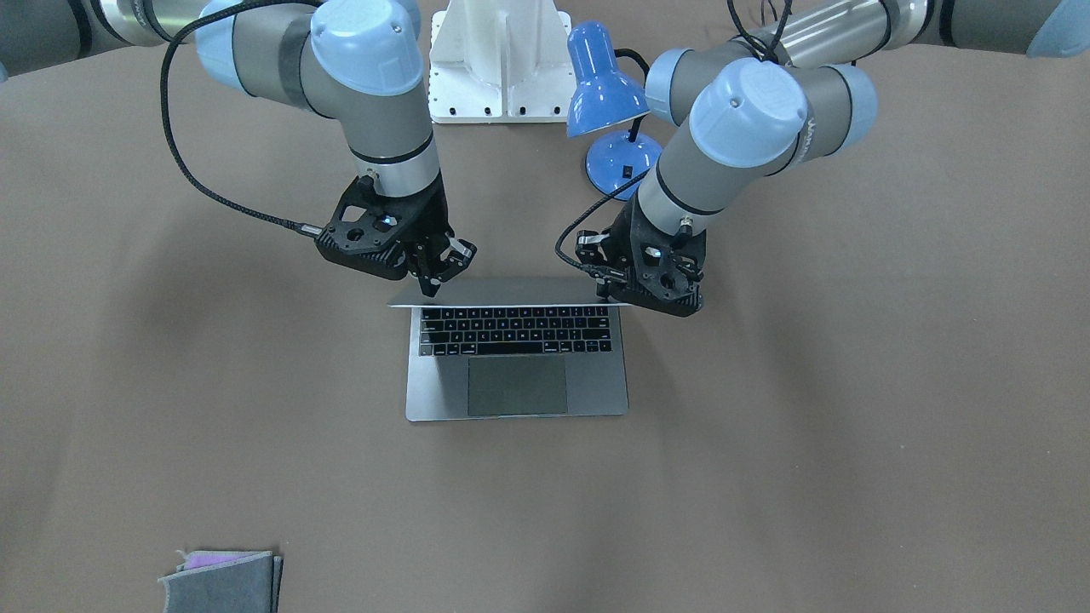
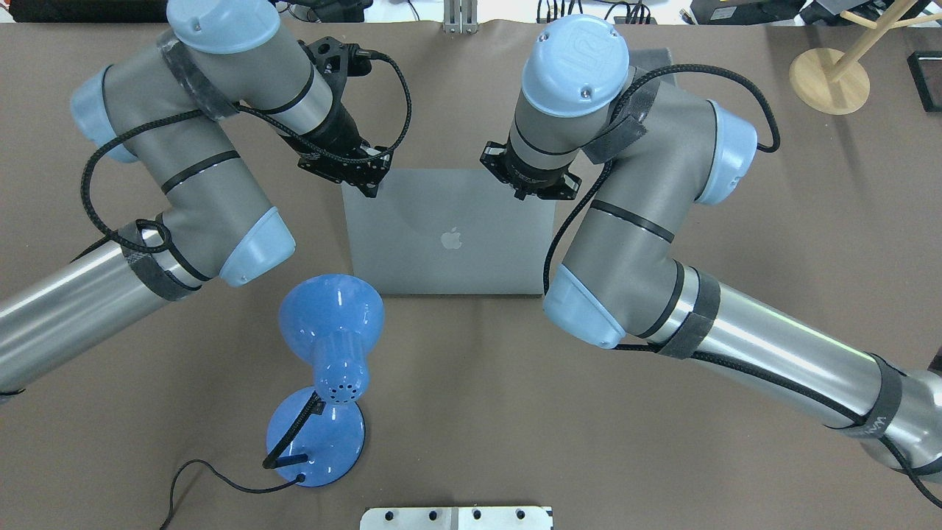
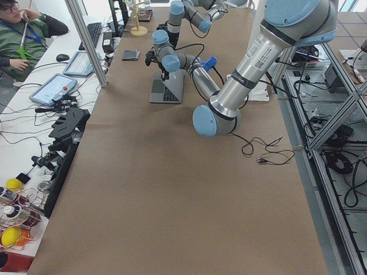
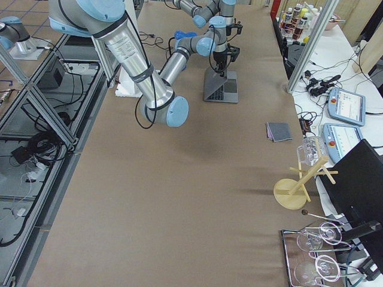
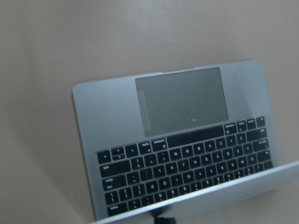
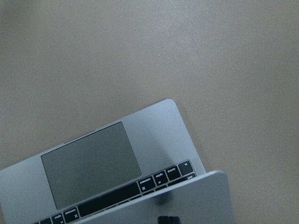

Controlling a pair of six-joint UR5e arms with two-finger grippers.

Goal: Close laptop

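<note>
The grey laptop (image 1: 430, 387) stands open in the middle of the table, keyboard and trackpad facing away from me. Its lid (image 2: 449, 235), with the apple logo, leans forward over the keys. My left gripper (image 2: 366, 184) is shut and rests its tips on the lid's top edge at one corner (image 1: 606, 294). It shows as a dark tip at the lid's rim in the left wrist view (image 5: 161, 218). My right gripper (image 2: 531, 190) is shut and touches the top edge near the other corner (image 1: 426, 288), as the right wrist view (image 6: 168, 219) also shows. Neither grips anything.
A blue desk lamp (image 2: 331, 316) with its cable stands just behind the laptop on my left side. A grey felt pouch (image 1: 221, 579) lies at the far edge of the table. A wooden stand (image 2: 828, 81) sits far right. The white robot base (image 1: 502, 60) is behind.
</note>
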